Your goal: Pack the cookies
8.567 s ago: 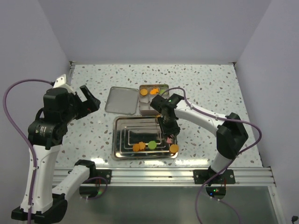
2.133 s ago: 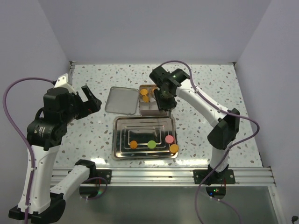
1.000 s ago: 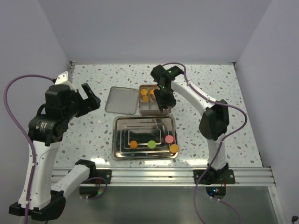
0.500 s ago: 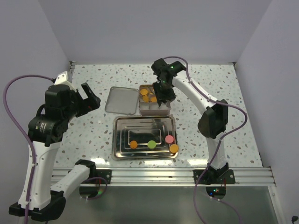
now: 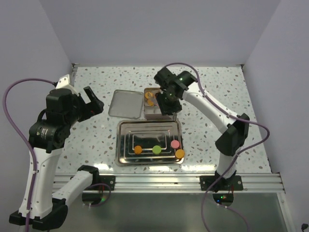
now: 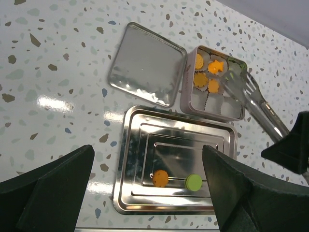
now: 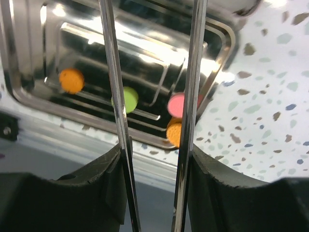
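Cookies lie in the steel tray [image 5: 123,145]: an orange disc [image 5: 138,149], a green one [image 5: 157,149], a pink one [image 5: 175,143] and another orange one [image 5: 179,153]. More orange cookies [image 6: 200,79] sit in the tin box [image 5: 155,112]. My right gripper [image 5: 167,99] is shut on metal tongs [image 6: 258,104], whose tips hang over the box's right side. In the right wrist view the tong blades [image 7: 112,72] stand apart with nothing between them; their tips are out of view. My left gripper [image 5: 92,103] is open, raised at the left, away from the tray.
The box's lid [image 5: 126,103] lies flat left of the box, behind the tray. White paper cups [image 6: 223,104] line the box's compartments. An aluminium rail [image 5: 169,182] runs along the table's near edge.
The right arm's elbow has swung out to the right while its gripper stays over the box with the tongs. The left arm and the tray's cookies have not moved.
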Controlling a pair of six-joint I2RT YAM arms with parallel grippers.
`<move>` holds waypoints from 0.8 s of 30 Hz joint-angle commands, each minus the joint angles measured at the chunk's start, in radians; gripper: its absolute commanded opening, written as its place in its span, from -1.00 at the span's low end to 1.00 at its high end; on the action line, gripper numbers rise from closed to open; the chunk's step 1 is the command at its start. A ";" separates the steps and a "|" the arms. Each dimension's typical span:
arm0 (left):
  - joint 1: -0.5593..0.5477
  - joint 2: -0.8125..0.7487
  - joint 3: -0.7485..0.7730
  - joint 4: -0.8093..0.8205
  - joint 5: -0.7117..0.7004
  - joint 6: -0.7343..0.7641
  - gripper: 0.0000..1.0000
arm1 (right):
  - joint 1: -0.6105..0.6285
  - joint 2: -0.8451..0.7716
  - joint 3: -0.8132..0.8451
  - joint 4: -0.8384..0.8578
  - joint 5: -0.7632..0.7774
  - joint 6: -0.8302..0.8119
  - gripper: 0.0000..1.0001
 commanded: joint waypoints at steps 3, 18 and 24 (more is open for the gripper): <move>-0.005 -0.009 -0.017 0.046 0.026 -0.013 1.00 | 0.217 -0.137 -0.134 -0.038 0.022 0.079 -0.05; -0.005 -0.036 -0.044 0.046 0.072 -0.012 1.00 | 0.610 -0.159 -0.389 0.059 0.044 0.280 -0.04; -0.005 -0.064 -0.053 0.017 0.071 -0.012 1.00 | 0.639 -0.116 -0.378 0.065 0.033 0.292 -0.04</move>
